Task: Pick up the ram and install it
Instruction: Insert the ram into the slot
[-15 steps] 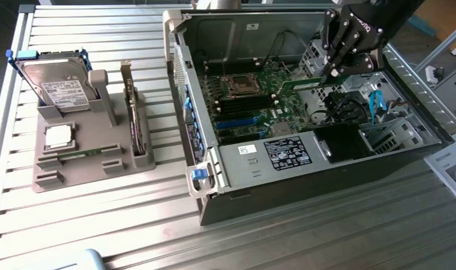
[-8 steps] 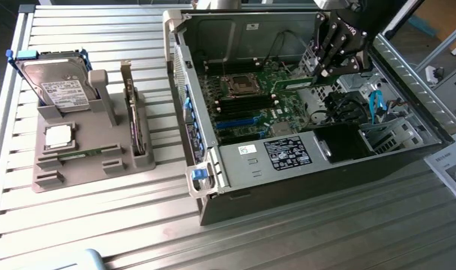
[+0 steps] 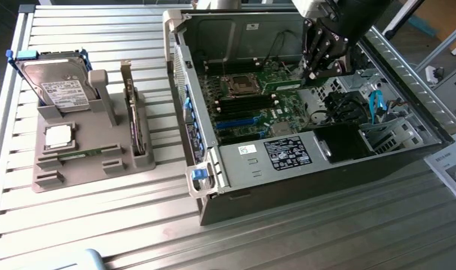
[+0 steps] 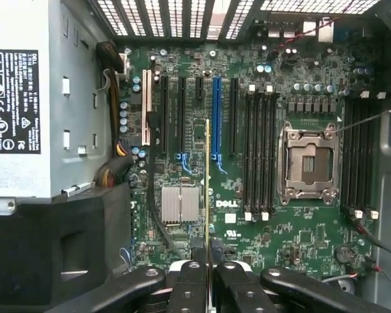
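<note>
Gripper [image 4: 208, 253] clamps ram [image 4: 207, 182], thin green stick edge-on, over mobo [image 4: 300, 242].

Likely lab: open computer case [image 3: 213, 34], slatted bench [image 3: 138, 225].

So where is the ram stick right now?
The ram is pinched edge-on in the gripper, hanging over the motherboard inside the open computer case on the exterior view's right.

Tally: one open case [image 3: 239, 163], one motherboard [image 4: 300, 228], one socket [image 4: 311, 163], one heatsink [image 4: 180, 203], one blue slot [image 4: 216, 117], one white slot [image 4: 146, 107] and one power supply [image 4: 26, 98] inside; one tray [image 3: 85, 174] beside it with one hard drive [image 3: 59, 84], one card [image 3: 134, 118] and one processor [image 3: 59, 136]; one gripper [image 4: 208, 246], one ram [image 4: 207, 182] in its grip.
</note>
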Controlling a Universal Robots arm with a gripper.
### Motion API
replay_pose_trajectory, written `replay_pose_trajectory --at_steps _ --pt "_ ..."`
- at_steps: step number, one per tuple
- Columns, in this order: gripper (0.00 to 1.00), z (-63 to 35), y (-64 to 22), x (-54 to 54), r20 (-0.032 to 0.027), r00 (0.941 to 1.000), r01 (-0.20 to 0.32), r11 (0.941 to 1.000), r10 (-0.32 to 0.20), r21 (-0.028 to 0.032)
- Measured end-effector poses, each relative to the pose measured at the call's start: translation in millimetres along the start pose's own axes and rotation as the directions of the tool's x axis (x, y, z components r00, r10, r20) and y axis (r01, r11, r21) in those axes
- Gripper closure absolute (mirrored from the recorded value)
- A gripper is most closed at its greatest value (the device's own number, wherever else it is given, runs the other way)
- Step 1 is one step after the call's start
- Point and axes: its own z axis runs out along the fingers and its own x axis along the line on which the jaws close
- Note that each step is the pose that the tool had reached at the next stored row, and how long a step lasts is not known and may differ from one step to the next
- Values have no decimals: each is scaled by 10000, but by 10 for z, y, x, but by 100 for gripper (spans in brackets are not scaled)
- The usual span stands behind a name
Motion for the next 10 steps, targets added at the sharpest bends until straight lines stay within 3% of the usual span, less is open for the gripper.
replay_pose_trajectory --at_steps 7,10 --pt "87 110 33 3 -16 10000 -19 10000 19 1" --pt "87 177 120 -43 -13 10000 -22 10000 22 1"
